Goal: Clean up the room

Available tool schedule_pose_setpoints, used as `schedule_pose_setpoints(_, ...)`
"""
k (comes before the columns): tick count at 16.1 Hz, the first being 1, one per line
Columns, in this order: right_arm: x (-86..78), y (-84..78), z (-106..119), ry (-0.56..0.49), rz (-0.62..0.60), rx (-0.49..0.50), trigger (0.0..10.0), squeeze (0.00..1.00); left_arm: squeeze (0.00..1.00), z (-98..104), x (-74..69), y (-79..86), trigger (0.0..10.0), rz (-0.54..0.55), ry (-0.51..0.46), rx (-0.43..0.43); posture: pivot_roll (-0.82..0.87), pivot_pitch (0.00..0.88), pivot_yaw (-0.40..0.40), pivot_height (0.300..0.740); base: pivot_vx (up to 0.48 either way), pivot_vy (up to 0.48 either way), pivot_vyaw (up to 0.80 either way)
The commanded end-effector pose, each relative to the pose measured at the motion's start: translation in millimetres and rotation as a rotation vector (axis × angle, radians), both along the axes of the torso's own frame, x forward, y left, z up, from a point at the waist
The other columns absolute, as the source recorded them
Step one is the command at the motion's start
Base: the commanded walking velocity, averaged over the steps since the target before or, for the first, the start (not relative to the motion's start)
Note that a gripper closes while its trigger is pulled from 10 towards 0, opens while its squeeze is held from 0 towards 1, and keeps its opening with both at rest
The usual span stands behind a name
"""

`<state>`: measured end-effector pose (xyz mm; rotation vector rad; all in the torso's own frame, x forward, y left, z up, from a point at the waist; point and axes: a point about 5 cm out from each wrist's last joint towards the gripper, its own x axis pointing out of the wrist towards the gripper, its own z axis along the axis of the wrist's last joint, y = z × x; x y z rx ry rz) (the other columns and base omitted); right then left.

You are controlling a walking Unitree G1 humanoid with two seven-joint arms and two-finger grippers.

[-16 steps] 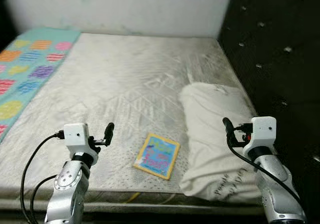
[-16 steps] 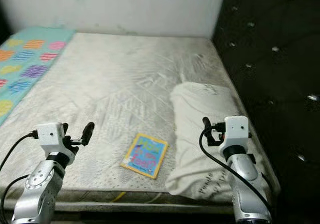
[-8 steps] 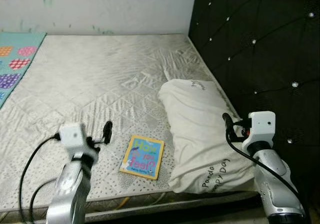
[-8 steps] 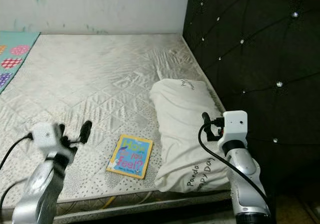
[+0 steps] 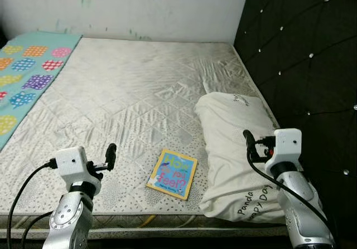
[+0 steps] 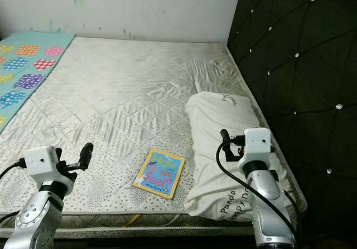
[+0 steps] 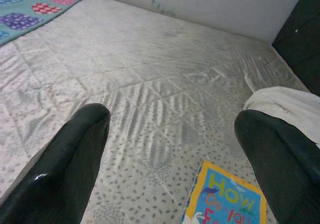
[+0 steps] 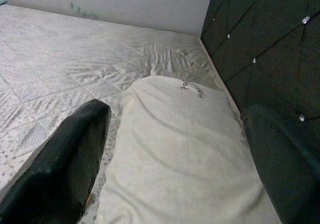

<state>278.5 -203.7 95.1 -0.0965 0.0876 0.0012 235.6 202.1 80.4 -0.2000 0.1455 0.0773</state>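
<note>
A small colourful picture book lies flat on the pale quilted mattress, near its front edge. A white pillow with printed lettering lies right of the book, against the headboard side. My left gripper hovers high over the mattress, left of the book, open and holding nothing; the left wrist view has the book between and beyond its fingers. My right gripper hangs open above the pillow's front half, and the pillow spreads between its fingers.
A black tufted headboard rises along the mattress's right side. A teal blanket with coloured dots covers the far left. A pale marked wall closes the back. A yellow strap pokes out below the front edge.
The camera swung right, then back left, so the whole scene shifted. Both arms stay raised in front with open fingers; book and pillow lie where they were.
</note>
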Motion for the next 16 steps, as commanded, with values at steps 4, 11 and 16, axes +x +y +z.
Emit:
schedule_pose_setpoints(4, -1.7, -0.2, 2.4, -0.005, -0.006, -0.010, 10.0, 0.00, 0.00, 1.4, -2.3, -2.2, 10.0, -0.002, 0.007, -0.008, -0.08, 0.000, -0.034, 0.740, 0.000, 0.000, 0.00)
schedule_pose_setpoints(11, -0.3, 3.3, -0.2, -0.007, -0.010, -0.003, 10.0, 0.00, 0.00, 2.1, -1.4, -1.2, 10.0, -0.013, 0.006, -0.004, -0.07, 0.000, -0.020, 0.740, 0.000, 0.000, 0.00)
schedule_pose_setpoints(16, -5.5, 0.2, -1.9, 0.002, -0.035, 0.010, 10.0, 0.00, 0.00, 5.6, -1.1, -2.0, 10.0, -0.021, -0.005, -0.006, -0.07, 0.000, -0.020, 0.740, 0.000, 0.000, 0.00)
